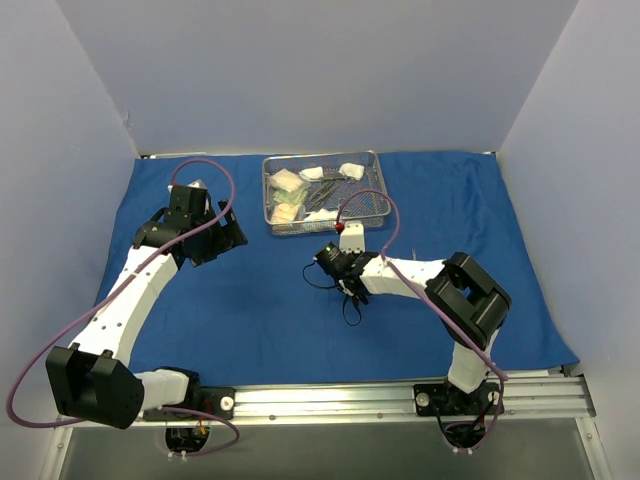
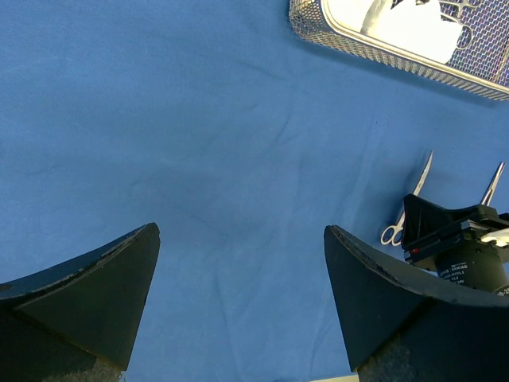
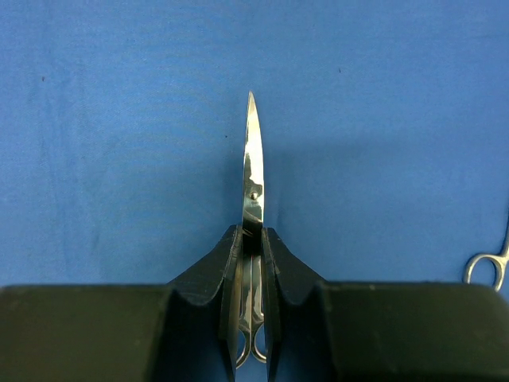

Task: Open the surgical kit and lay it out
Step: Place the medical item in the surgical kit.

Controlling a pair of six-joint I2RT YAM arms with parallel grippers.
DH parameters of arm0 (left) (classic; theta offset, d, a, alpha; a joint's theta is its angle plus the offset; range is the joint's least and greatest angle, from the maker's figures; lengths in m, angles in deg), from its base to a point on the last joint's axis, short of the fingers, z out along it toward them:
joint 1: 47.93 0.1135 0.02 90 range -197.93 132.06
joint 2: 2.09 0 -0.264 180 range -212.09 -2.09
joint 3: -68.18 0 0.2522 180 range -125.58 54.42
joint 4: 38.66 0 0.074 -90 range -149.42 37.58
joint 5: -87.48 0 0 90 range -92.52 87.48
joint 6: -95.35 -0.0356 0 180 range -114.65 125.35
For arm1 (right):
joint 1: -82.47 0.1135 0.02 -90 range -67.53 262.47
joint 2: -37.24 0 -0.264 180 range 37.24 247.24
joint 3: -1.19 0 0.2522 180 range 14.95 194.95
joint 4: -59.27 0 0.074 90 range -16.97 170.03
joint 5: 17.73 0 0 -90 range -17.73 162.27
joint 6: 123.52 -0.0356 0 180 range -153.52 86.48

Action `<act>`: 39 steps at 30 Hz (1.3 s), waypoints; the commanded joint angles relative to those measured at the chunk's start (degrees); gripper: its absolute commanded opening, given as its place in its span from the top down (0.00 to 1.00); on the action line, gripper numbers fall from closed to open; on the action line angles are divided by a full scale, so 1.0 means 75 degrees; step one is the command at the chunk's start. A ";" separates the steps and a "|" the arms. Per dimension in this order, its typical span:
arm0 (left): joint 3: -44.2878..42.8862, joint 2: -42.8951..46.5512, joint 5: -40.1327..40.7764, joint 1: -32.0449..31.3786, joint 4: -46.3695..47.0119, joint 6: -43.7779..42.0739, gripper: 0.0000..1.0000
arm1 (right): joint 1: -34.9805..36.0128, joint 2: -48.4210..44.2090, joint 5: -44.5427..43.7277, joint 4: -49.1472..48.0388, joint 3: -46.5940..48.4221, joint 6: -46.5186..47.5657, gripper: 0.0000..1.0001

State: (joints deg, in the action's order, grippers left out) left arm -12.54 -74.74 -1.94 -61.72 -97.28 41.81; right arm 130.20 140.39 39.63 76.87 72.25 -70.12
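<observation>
The blue drape (image 1: 250, 290) lies spread flat over the table. The steel wire-mesh tray (image 1: 378, 190) stands on it at the back centre, holding white gauze pads (image 1: 350, 170), small packets (image 1: 287, 182) and dark instruments. My right gripper (image 3: 252, 231) is shut on small steel scissors (image 3: 253, 159), their blade sticking out ahead of the fingers, low over the drape in front of the tray (image 1: 335, 262). A second ring-handled steel instrument (image 2: 406, 208) lies on the drape beside it. My left gripper (image 2: 242, 231) is open wide and empty above bare drape, left of the tray (image 1: 220, 238).
White walls close in the table at the back and both sides. A metal rail (image 1: 400, 398) runs along the near edge by the arm bases. The tray's corner (image 2: 382, 52) shows at the top right of the left wrist view.
</observation>
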 commanded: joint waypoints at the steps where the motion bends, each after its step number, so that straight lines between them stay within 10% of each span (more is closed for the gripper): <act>1: -0.0049 0.0170 0.0017 0.0009 0.0099 0.0036 0.06 | -0.0035 0.0168 -0.0101 -0.0031 0.0001 0.0086 0.95; 29: -0.0025 0.0076 0.0017 0.0009 0.0146 0.0024 0.06 | 0.0105 -0.0207 0.0356 -0.0371 -0.0409 0.0404 0.87; 39: -0.0048 0.0193 0.0052 0.0009 0.0111 0.0024 0.06 | 0.0176 -0.0733 -0.0006 0.0132 -0.0163 0.0181 0.39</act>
State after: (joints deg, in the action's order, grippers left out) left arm -12.54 -74.74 -1.91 -61.72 -97.26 41.81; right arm 130.68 139.12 41.45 74.20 70.13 -67.21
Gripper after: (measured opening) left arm 0.938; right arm 0.576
